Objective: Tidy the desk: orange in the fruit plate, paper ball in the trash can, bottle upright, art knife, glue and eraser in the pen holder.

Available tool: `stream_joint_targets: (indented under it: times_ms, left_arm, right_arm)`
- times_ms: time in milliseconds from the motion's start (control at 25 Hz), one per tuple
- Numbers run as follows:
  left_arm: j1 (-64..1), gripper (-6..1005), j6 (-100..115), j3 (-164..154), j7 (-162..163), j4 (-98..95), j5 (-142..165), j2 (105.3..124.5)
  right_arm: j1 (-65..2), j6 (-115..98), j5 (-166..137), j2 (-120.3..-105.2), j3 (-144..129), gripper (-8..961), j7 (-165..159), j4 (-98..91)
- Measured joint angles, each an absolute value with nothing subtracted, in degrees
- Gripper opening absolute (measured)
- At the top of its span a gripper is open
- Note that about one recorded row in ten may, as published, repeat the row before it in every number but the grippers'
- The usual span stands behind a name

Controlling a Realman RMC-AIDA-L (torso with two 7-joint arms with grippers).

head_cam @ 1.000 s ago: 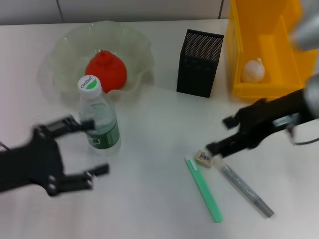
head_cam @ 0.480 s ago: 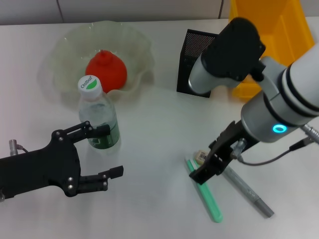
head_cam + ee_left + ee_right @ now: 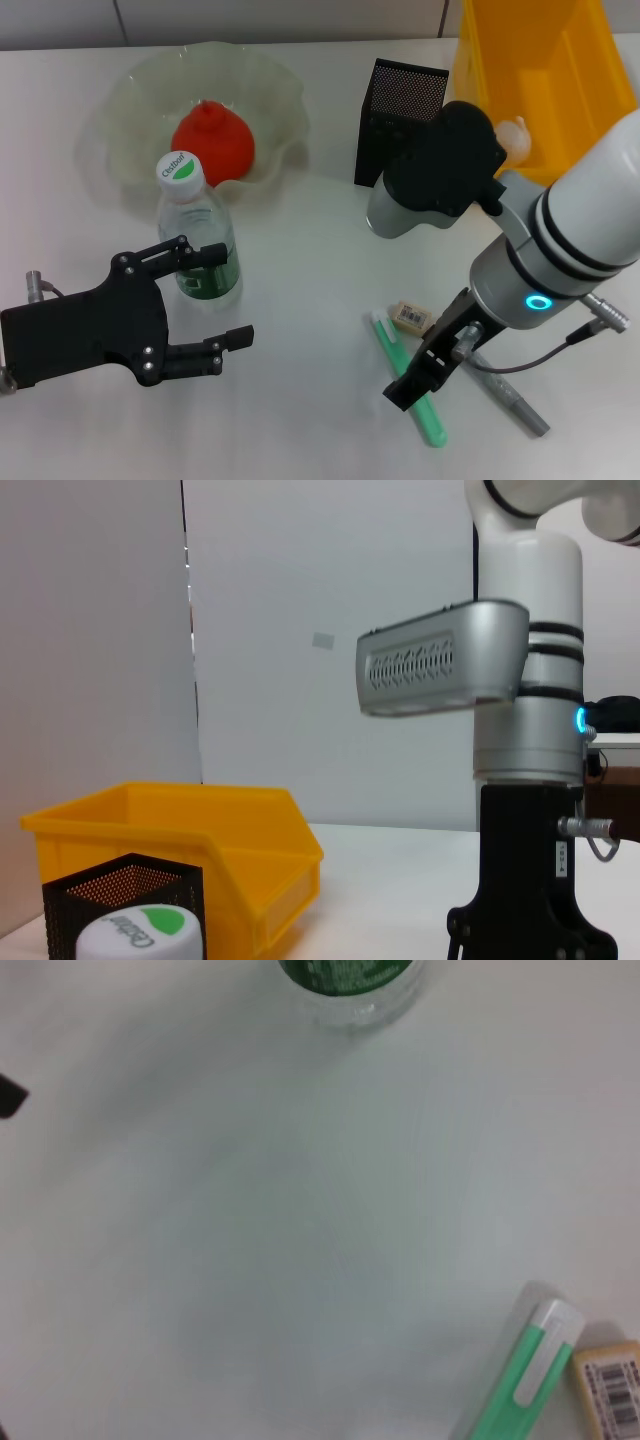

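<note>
Bench (image 3: 300, 260) with the water bottle (image 3: 197, 232) as your landmark, standing upright. Behind the bottle you see the fruit plate (image 3: 272, 90), its ruffled rim pale green, with the orange (image 3: 212, 141) resting inside. To the bottle's right stands the black mesh pen holder (image 3: 402, 125), and beyond that the yellow trash can (image 3: 540, 75) holding the white paper ball (image 3: 512, 137). Your left gripper (image 3: 212, 305) sits just in front of the bottle, fingers spread apart and clasping nothing. Well to the bottle's right and nearer you, the eraser (image 3: 411, 316) lies flat beside the green art knife (image 3: 407, 378), with a grey pen-like glue stick (image 3: 505, 393) alongside. Your right gripper (image 3: 425, 365) hangs over the art knife; whether its fingers are apart you cannot tell.
</note>
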State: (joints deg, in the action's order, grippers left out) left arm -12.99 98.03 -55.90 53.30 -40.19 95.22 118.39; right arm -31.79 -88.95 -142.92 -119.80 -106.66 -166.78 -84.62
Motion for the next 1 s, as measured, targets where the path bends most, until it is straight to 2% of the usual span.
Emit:
stream_joint_targets:
  times_ms: [480,1000]
  left_arm:
    - [-13.01,846,97.95,-55.9,53.26,-40.16,95.28,118.38]
    - [-12.83,844,97.99,-55.9,53.26,-40.17,95.27,118.39]
  right_arm:
    - [-33.86,-86.41,-141.29,-119.8,-107.47,768,-167.28,-79.09]
    - [-34.12,-85.23,-140.85,-119.8,-107.8,295,-167.43,-76.96]
